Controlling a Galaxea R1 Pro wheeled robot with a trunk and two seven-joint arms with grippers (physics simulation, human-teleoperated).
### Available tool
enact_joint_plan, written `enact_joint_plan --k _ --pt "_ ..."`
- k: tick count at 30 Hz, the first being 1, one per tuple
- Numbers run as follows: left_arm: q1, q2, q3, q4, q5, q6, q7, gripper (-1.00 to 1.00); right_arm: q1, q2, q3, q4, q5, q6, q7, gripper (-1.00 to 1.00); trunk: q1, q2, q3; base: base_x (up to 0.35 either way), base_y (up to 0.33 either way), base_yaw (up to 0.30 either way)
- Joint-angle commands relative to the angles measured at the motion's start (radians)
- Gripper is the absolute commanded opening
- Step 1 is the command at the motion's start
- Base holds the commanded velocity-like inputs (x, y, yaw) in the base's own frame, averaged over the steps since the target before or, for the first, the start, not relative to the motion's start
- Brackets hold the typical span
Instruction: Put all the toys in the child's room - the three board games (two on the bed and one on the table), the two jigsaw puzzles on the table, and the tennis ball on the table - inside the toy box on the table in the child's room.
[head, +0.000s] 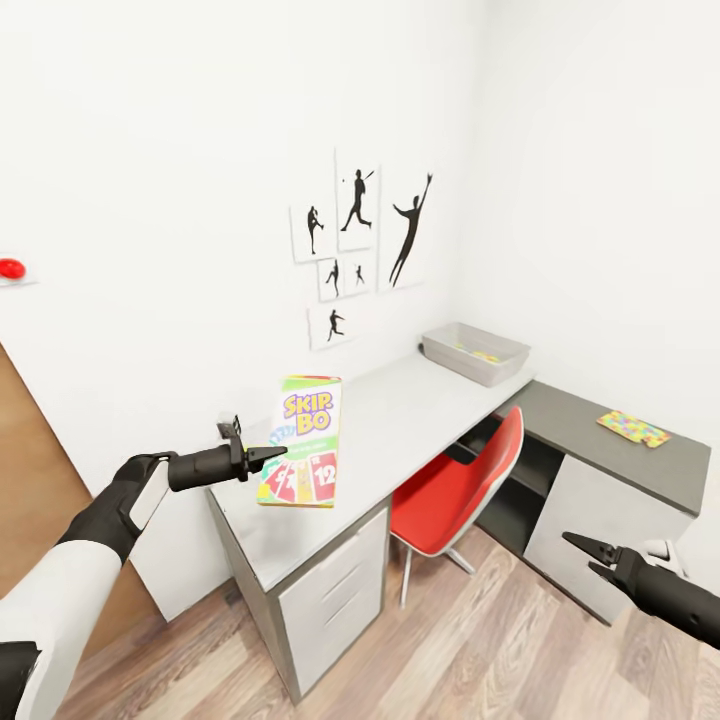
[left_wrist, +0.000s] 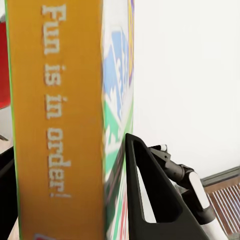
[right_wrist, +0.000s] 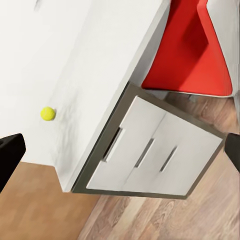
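The SKIP-BO board game (head: 302, 441) hangs upright in the air over the near end of the table (head: 400, 420), its printed face toward the head camera and its long axis running top to bottom. It is clamped at its edge by the left gripper (head: 262, 459), which reaches it from the side. In the left wrist view the box's orange spine (left_wrist: 55, 120) fills the space between the two dark fingers (left_wrist: 150, 200), one on each broad face, so the jaws are pressed onto the box rather than closed empty.

From that gripper the toy box (head: 476, 352) lies well ahead, at the far end of the same pale table top, against the wall corner. A little colour shows inside it, too small to name. The carry I judge to come next runs along the length of the table, away from the robot, and the left arm is plainly the nearer one to that line. The tall box will likely need tipping flat to go in, since the bin looks shallow.

The right gripper (head: 590, 551) hangs low and apart from everything, over the wood floor, with its fingers spread and nothing between them. Beyond it, on the lower dark unit, lies a jigsaw puzzle (head: 633, 428). Its wrist camera looks down on the table's near corner, where the tennis ball (right_wrist: 48, 113) sits.
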Motion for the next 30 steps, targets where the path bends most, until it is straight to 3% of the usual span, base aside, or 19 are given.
enact_joint_plan --k 1,8,21,30 --pt "-0.001 0.0 -0.001 0.0 0.006 0.009 -0.002 -1.0 -0.001 0.0 -0.001 0.0 0.006 0.004 0.007 1.0 0.001 -0.002 -0.002 0.156 -0.26 0.0" --pt "-0.001 0.001 -0.001 0.0 0.006 0.008 -0.002 -1.0 -0.001 0.001 -0.001 0.001 0.004 0.004 0.008 1.0 0.001 -0.002 -0.001 0.19 -0.244 -0.034" --pt "-0.001 0.002 0.0 0.0 0.006 0.007 -0.002 -1.0 -0.001 0.001 0.0 0.001 0.004 0.004 0.007 1.0 0.001 -0.002 0.006 0.229 -0.217 -0.233" --pt "-0.001 -0.001 -0.001 0.0 0.006 0.007 -0.001 -1.0 -0.001 0.001 0.0 -0.001 0.005 0.004 0.007 1.0 0.001 -0.002 0.007 0.302 -0.038 -0.026"
